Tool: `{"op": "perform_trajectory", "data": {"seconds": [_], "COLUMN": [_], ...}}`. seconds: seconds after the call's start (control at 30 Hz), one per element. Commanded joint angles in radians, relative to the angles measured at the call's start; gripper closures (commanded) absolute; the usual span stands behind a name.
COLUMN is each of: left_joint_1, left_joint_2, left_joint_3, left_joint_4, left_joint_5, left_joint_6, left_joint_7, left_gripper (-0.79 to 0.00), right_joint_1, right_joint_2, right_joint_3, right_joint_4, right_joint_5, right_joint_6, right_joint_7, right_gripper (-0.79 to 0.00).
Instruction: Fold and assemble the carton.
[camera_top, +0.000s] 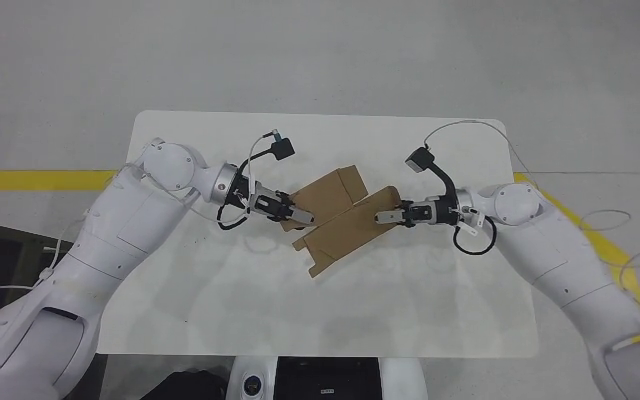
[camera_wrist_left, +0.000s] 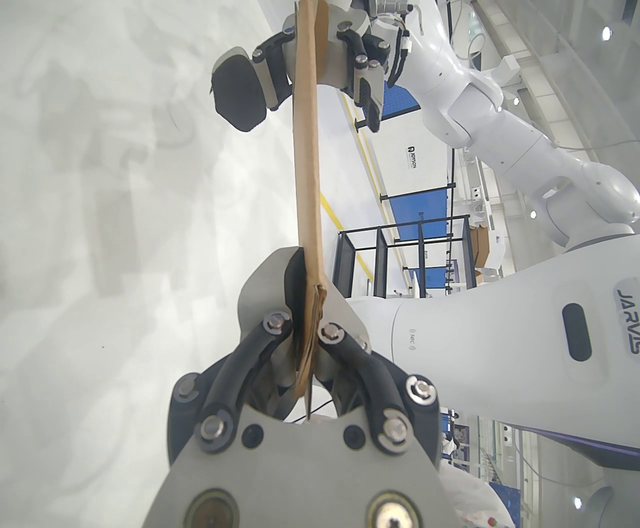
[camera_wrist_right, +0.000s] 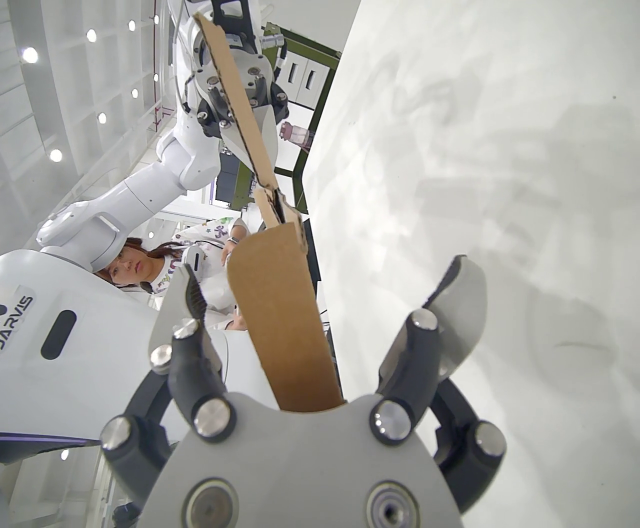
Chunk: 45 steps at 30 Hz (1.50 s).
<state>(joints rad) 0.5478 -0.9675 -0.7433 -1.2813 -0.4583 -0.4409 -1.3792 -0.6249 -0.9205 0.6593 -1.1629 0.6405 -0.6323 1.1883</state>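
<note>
Mostly flat, the carton (camera_top: 338, 232) hangs above the table's (camera_top: 200, 300) middle, one edge clenched by the left end effector (camera_top: 298, 217), the right end effector (camera_top: 386, 216) released around a flap (camera_wrist_right: 280, 310); folding seems barely begun.

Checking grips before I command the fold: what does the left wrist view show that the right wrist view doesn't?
Left wrist view: the left gripper is shut on the carton, which is seen edge-on and clamped at its near edge. Right wrist view: the right gripper is open, with a rounded flap lying inside its opening and a gap on each side. Shared: the carton spans from one gripper to the other over the white table, and each view has the other arm's gripper at the far end.
</note>
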Motion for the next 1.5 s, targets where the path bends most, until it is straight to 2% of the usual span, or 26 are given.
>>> {"op": "perform_trajectory", "data": {"seconds": [0.0,0.1,0.23,0.3,0.57,0.6,0.63,0.67,0.7,1.17,1.47], "left_joint_1": [0.003,0.007,0.01,0.011,0.012,0.012,0.012,0.013,0.015,0.063,0.089], "left_joint_2": [0.0,-0.001,-0.002,-0.003,-0.007,-0.007,-0.008,-0.008,-0.009,-0.019,-0.021], "left_joint_3": [0.0,0.0,-0.003,-0.005,-0.013,-0.014,-0.015,-0.017,-0.019,-0.061,-0.096], "left_joint_4": [-0.001,-0.004,-0.005,-0.003,0.007,0.008,0.008,0.01,0.011,0.021,0.011], "left_joint_5": [0.001,0.006,0.008,0.007,0.012,0.012,0.011,0.009,0.004,-0.116,-0.125], "left_joint_6": [0.001,0.003,0.004,0.004,0.005,0.005,0.005,0.004,0.002,0.054,0.098], "left_joint_7": [-0.001,-0.003,-0.004,-0.004,-0.005,-0.005,-0.005,-0.004,-0.002,0.08,0.144], "left_gripper": [0.0,0.0,0.0,0.0,0.0,-0.037,-0.277,-0.656,-0.785,-0.785,-0.785], "right_joint_1": [0.003,0.007,0.013,0.015,0.025,0.026,0.028,0.029,0.03,0.03,0.031], "right_joint_2": [0.003,0.007,0.013,0.015,0.023,0.023,0.024,0.024,0.025,0.013,0.01], "right_joint_3": [-0.005,-0.016,-0.03,-0.037,-0.063,-0.066,-0.069,-0.072,-0.074,-0.071,-0.037], "right_joint_4": [-0.002,-0.005,-0.006,-0.007,-0.012,-0.012,-0.012,-0.011,-0.009,0.057,0.093], "right_joint_5": [0.002,0.005,0.01,0.014,0.036,0.038,0.04,0.045,0.05,0.109,0.106], "right_joint_6": [-0.003,-0.008,-0.013,-0.016,-0.024,-0.025,-0.026,-0.027,-0.029,-0.037,-0.039], "right_joint_7": [-0.003,-0.008,-0.013,-0.017,-0.024,-0.025,-0.026,-0.027,-0.029,-0.037,-0.039], "right_gripper": [-0.191,-0.077,-0.046,0.0,0.0,0.0,0.0,0.0,0.0,0.0,0.0]}}
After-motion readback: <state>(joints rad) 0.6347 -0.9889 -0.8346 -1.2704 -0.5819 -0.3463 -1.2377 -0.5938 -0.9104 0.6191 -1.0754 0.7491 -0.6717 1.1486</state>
